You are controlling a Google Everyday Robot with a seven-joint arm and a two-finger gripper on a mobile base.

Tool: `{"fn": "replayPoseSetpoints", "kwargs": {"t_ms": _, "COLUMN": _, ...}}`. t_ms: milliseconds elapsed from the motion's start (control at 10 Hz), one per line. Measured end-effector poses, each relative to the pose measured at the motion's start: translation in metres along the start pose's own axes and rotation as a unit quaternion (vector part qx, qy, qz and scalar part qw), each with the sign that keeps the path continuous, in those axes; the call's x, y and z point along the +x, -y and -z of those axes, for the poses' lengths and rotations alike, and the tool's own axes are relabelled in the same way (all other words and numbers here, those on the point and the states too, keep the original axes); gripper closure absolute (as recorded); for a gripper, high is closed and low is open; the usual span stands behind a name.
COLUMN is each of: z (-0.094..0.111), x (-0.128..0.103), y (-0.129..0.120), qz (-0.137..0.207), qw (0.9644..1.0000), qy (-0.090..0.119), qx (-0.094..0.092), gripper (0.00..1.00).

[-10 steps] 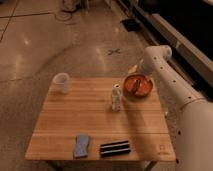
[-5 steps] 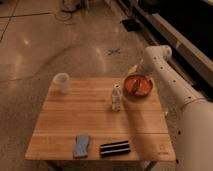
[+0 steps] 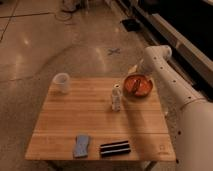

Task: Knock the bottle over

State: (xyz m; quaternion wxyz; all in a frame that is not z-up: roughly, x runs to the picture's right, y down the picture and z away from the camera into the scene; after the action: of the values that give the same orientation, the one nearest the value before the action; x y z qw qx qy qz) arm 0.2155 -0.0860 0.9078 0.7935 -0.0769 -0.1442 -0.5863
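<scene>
Desk: Where is the bottle on your feed?

Operator: I have the bottle (image 3: 116, 98) standing upright on the wooden table (image 3: 85, 117), a little right of the middle and in the far half. It has a pale body and a whitish cap.

Desk: And the gripper?

Operator: I see the gripper (image 3: 133, 70) at the table's far right edge, just behind the orange-red bowl (image 3: 138, 86). It is at the end of the white arm (image 3: 170, 75), which bends in from the right. I cannot tell from here whether it is wide or narrow. It is apart from the bottle.

Desk: What stands in the way?

Operator: The bowl does. It lies between the gripper and the bottle, near the bottle, to its right and farther back. I cannot make out what is inside it.

Desk: Anything else around?

Operator: A translucent white cup (image 3: 61, 83) stands near the far left corner, well apart from the bottle. Along the near edge I see a blue folded cloth or sponge (image 3: 81, 145). Just beside it on the right lies a flat black bar-shaped item (image 3: 115, 148). On the floor beyond the table there is a blue cross mark (image 3: 114, 51).
</scene>
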Motion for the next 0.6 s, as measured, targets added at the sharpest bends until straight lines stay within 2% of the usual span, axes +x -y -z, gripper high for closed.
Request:
{"fn": "replayPoseSetpoints", "kwargs": {"t_ms": 400, "z": -0.001, "x": -0.003, "y": 0.000, "qz": 0.006, "qw": 1.0000, "qy": 0.003, "qx": -0.002, "gripper": 0.24}}
{"fn": "replayPoseSetpoints", "kwargs": {"t_ms": 600, "z": -0.008, "x": -0.027, "y": -0.003, "qz": 0.042, "qw": 0.9988, "qy": 0.018, "qx": -0.016, "gripper": 0.24}}
